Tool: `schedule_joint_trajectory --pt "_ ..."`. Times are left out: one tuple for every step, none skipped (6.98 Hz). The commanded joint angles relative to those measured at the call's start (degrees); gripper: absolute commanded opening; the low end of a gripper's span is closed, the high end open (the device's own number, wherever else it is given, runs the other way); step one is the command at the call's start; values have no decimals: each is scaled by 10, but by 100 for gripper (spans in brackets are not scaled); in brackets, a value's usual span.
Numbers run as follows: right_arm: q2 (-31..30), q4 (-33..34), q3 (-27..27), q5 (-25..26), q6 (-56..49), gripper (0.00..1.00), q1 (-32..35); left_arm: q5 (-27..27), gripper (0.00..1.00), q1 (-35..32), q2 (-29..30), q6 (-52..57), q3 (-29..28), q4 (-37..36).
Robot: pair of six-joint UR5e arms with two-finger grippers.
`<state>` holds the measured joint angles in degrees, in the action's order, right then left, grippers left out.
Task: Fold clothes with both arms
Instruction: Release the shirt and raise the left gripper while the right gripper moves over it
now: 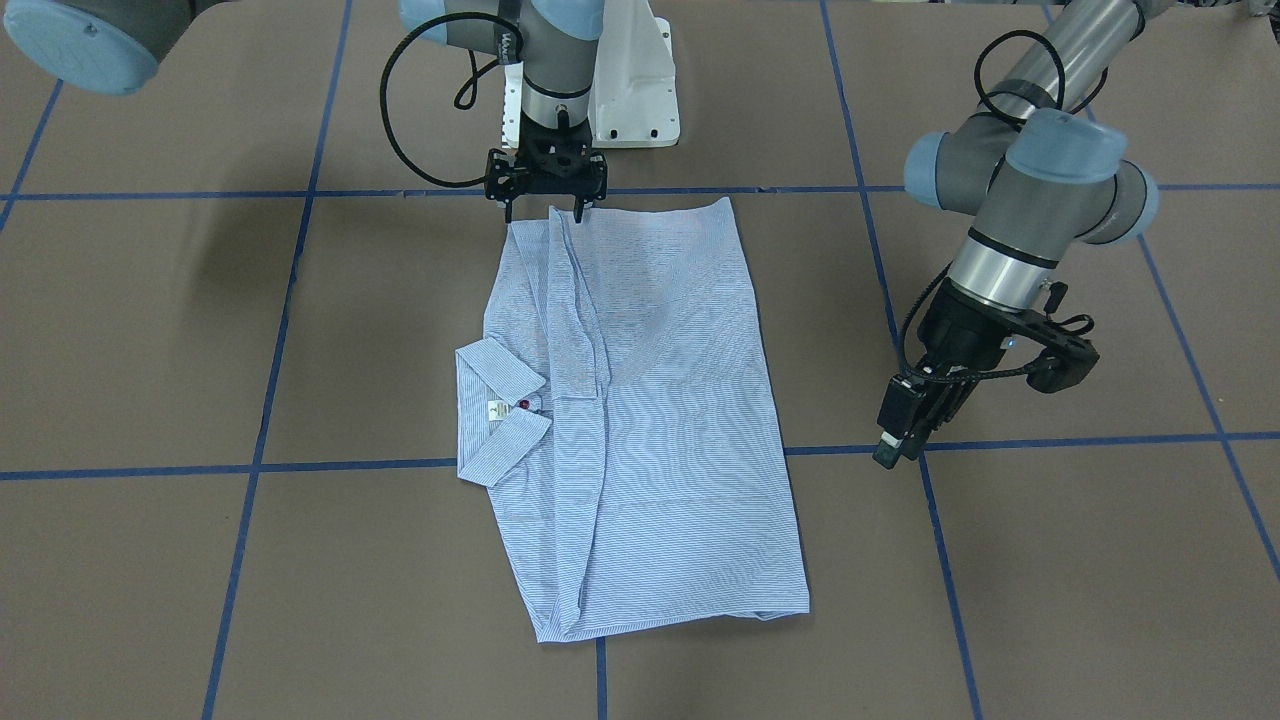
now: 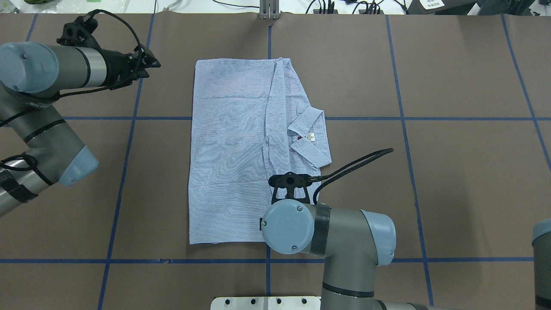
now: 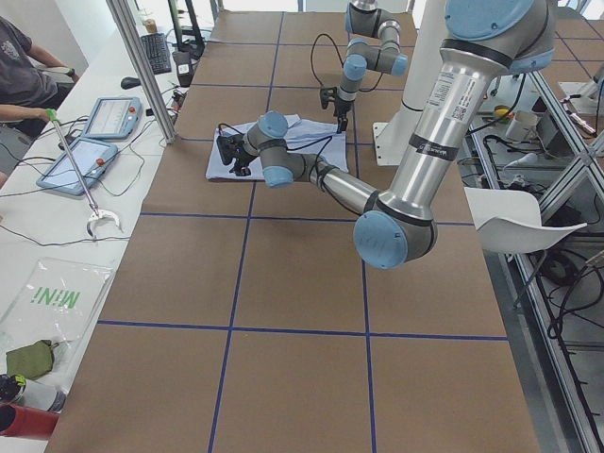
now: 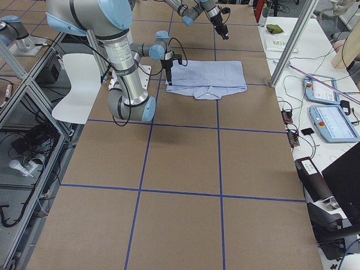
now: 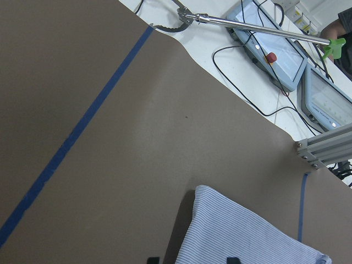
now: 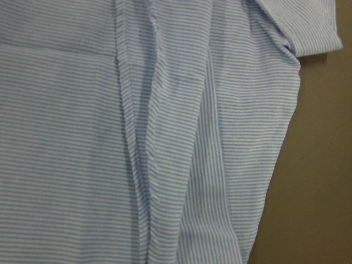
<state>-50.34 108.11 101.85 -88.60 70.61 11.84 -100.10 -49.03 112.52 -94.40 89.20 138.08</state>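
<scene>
Brown table point(image 1: 150, 330): shirt point(image 1: 660, 400) edge under spread right claw point(image 1: 545, 212); spread left claw point(image 1: 893, 452) apart.

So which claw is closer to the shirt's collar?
The right one. The right gripper hangs at the edge of the shirt nearest the robot, on the same half as the collar. The left gripper is off the shirt altogether, beyond its opposite side.

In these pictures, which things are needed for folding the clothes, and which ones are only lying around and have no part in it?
Part of the job:
- striped shirt
- left gripper
- right gripper

Only lying about, on the side bench:
- grabber stick
- two control tablets
- keyboard
- clear plastic bag
</scene>
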Motion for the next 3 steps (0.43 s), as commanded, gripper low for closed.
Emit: schedule_joint_trajectory --pt "9 22 -13 1 -26 100 -4 0 50 0 0 -2 0 0" --pt "10 19 -21 4 -30 100 -4 0 50 0 0 -3 0 0" --pt "11 19 -26 4 -58 100 -2 0 50 0 0 -3 1 0"
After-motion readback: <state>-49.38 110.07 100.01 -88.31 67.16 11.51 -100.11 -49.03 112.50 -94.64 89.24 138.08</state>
